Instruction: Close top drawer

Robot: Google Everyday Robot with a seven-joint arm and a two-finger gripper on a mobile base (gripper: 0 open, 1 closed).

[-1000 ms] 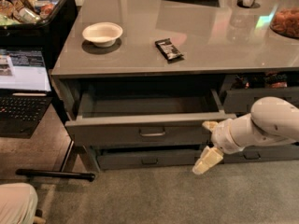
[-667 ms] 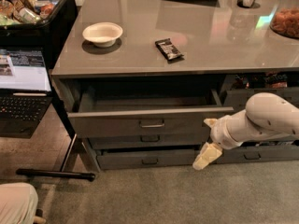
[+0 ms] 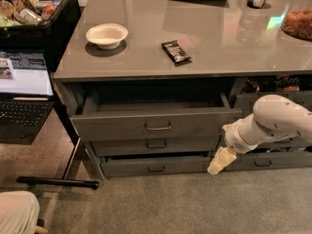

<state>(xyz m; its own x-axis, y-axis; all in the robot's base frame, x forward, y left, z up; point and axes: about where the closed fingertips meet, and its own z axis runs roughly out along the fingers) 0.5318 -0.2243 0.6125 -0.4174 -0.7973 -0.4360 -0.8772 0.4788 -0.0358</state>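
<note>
You will find the top drawer [image 3: 117,127], a wide dark-grey drawer with a tall flat front and a small centred metal loop handle [image 3: 157,127], standing partly pulled out beneath the front edge of the smooth grey table top [image 3: 224,43], its plain grey inside showing. Two shallower grey drawers [image 3: 126,146] sit shut below it, and a neighbouring stack of grey drawers [image 3: 287,157] lies under the front right corner. The cream-coloured gripper [image 3: 218,161] on your white arm [image 3: 273,121] hangs low, just past the right end of the top drawer's front and below it, well apart from the handle. It has hold of nothing, and it is fully open. On the table, a shallow white bowl [image 3: 107,35] rests near the front left corner and a dark wrapped snack bar [image 3: 176,51] near the middle of the front edge. A clear jar of orange snacks [image 3: 298,23] stands at the right edge. Off the left edge are an open laptop [image 3: 24,82] and a black bin of packets [image 3: 48,18]. The floor is grey-brown carpet [image 3: 170,204].
</note>
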